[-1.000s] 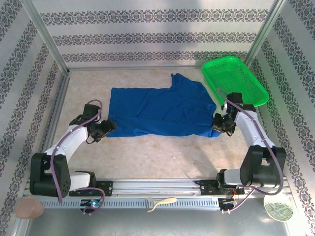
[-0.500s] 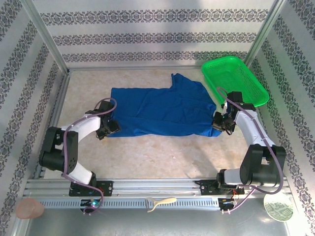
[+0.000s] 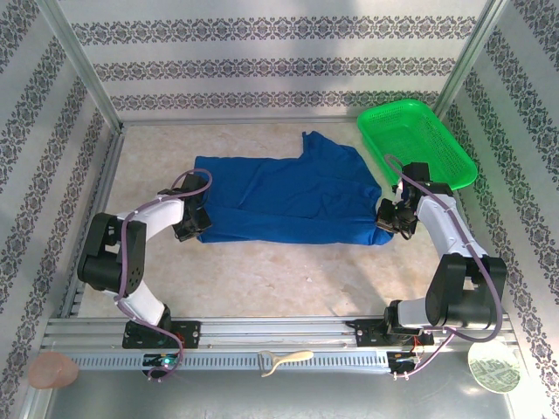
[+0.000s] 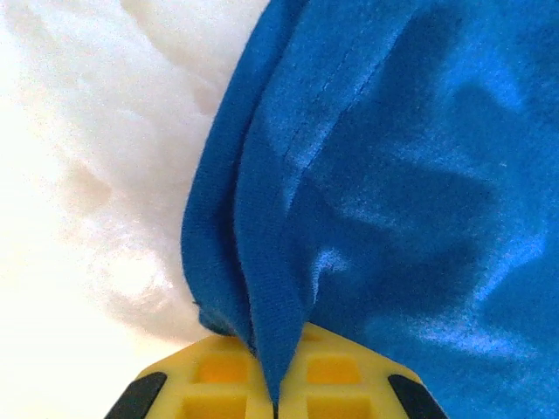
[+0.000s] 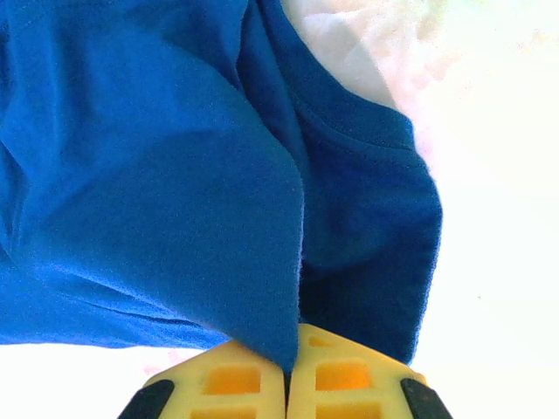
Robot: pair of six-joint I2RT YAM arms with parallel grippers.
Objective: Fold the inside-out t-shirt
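Note:
The royal-blue t-shirt (image 3: 284, 194) lies spread across the middle of the table, one sleeve pointing to the back. At its near left corner my left gripper (image 3: 197, 225) is shut on the t-shirt's edge; in the left wrist view a fold of the t-shirt (image 4: 393, 175) runs down between the yellow fingers (image 4: 214, 380). My right gripper (image 3: 387, 225) is shut on the near right corner. In the right wrist view the t-shirt (image 5: 148, 175) is pinched between the yellow fingers (image 5: 349, 380), with a hemmed edge to the right.
A green mesh basket (image 3: 415, 144) stands at the back right, close behind the right arm. Patterned walls enclose the table on three sides. Bare tabletop (image 3: 279, 275) lies between the shirt and the front rail. Small items (image 3: 284, 360) rest below the rail.
My left gripper moved in to the shirt's near left corner and shut on the fabric. The right gripper kept its hold on the right corner.

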